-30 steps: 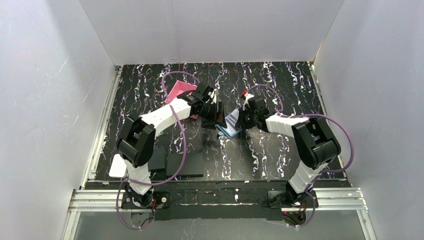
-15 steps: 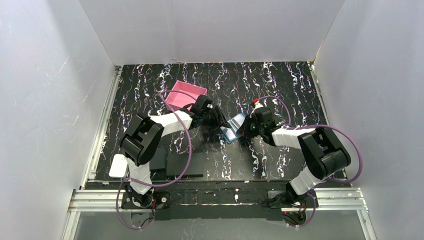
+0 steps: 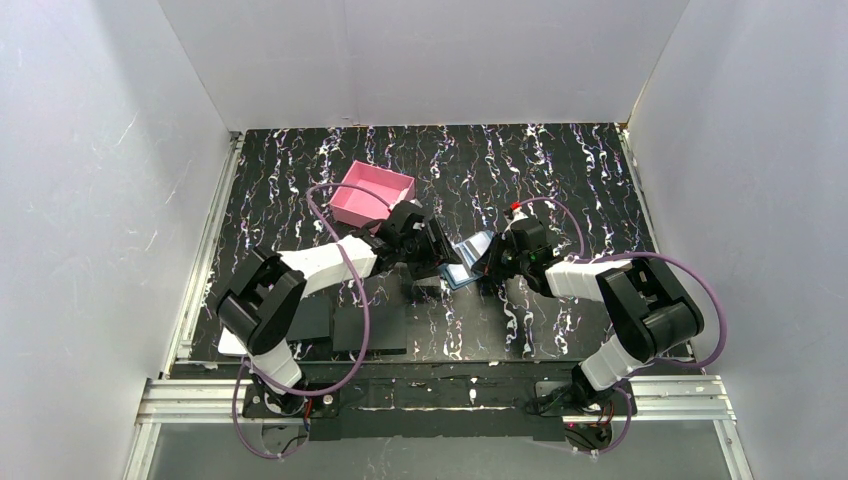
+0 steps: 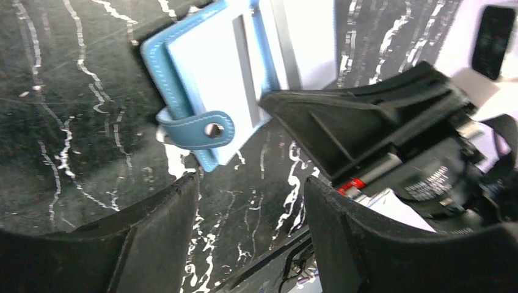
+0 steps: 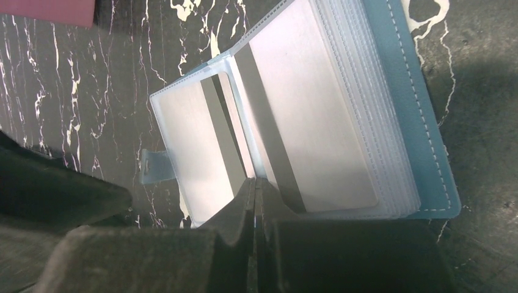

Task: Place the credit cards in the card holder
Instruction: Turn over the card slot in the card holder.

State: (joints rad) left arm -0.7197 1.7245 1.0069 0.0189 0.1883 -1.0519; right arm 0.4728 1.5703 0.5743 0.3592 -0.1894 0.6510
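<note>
Currently, both arms meet at the middle of the marbled black table [image 3: 560, 170], over a blue hinged case [image 4: 207, 85] that lies open there.

1. Right gripper [image 5: 255, 189]: the fingers are pressed fully together. They are pinched on the near edge of the case's clear plastic sleeves, at the fold where one sleeve is turned out to the side. Whether they nip the sleeve alone or a card with it cannot be told.

2. Left gripper [image 4: 249, 189]: the jaws stand partly apart and hold nothing. Bare table shows between the fingers. The tips are near the case corner that carries the blue strap with its metal snap [image 4: 201, 129], without touching it.

3. Credit cards [image 5: 305, 122]: pale grey, each with a dark stripe. They sit inside the clear sleeves of the blue case. One is in the top sleeve of the stack and one [image 5: 189, 152] is in the turned-out sleeve.

4. Box: the pink open-topped box rests flat on the table. It is farther back and to the left of the case, just beyond the left arm's wrist, apart from both grippers.

5. Two flat black pads [image 3: 372, 328] lie on the near side of the table, beside the left arm.
</note>
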